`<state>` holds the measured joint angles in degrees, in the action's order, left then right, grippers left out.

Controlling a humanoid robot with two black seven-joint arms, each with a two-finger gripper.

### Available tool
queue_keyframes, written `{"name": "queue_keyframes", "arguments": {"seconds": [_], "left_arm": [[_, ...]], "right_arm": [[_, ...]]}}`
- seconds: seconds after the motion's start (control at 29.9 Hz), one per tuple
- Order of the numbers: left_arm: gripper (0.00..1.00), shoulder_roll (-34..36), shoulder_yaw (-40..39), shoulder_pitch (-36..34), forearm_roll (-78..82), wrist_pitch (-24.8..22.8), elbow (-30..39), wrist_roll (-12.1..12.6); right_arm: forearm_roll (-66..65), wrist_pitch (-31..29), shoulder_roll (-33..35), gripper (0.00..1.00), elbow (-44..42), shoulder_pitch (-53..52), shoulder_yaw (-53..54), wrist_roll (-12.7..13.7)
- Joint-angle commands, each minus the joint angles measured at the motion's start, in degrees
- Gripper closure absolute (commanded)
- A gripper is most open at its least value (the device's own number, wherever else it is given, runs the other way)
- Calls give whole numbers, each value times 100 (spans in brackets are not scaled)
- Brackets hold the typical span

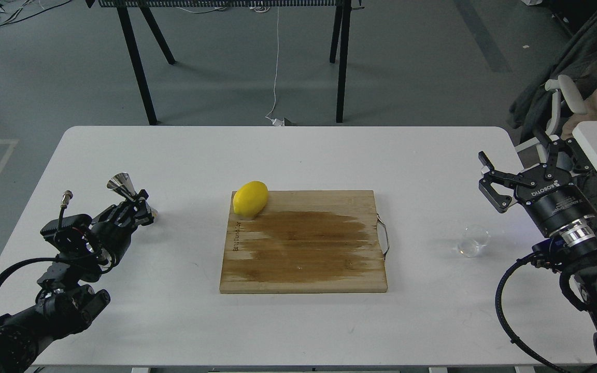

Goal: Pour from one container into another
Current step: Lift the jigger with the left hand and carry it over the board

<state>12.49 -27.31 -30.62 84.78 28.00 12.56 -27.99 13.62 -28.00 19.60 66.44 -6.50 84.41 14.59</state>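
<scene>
Here, one clear glass cup (473, 241) stands upright on the white table (298, 155), right of the cutting board (303, 243), near but apart from the right gripper (491, 182), whose fingers are spread wide and hold nothing. One steel jigger (121, 184) sits tilted at the left gripper (140, 206), which looks clamped around its waist, though the dark fingers blur together there. One lemon (250, 199) rests on the board's far-left corner. Two grippers total.

Head view, downward over table (298, 155)
</scene>
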Motion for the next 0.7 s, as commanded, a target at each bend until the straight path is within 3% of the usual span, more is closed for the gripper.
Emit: {"name": "queue_keyframes", "arguments": {"seconds": [0.0,0.4,0.57,0.67], "left_arm": [[98,52,-20,-180,-14,0,254,-1],[95,149,357,-1385,407,0,2248,-1],[95,26,841,-1429,1135,0,3031,-1],[95,-219,990,-1403,1786,0,3156,-1]], "right_arm": [[0,0,0,1,0,0,5,0],[-9,0,35,1,-386,-220,40,-9],[-9,0,44,1,-483,-237,49,-9],[-9,0,53,1,-518,-237,49,0]]}}
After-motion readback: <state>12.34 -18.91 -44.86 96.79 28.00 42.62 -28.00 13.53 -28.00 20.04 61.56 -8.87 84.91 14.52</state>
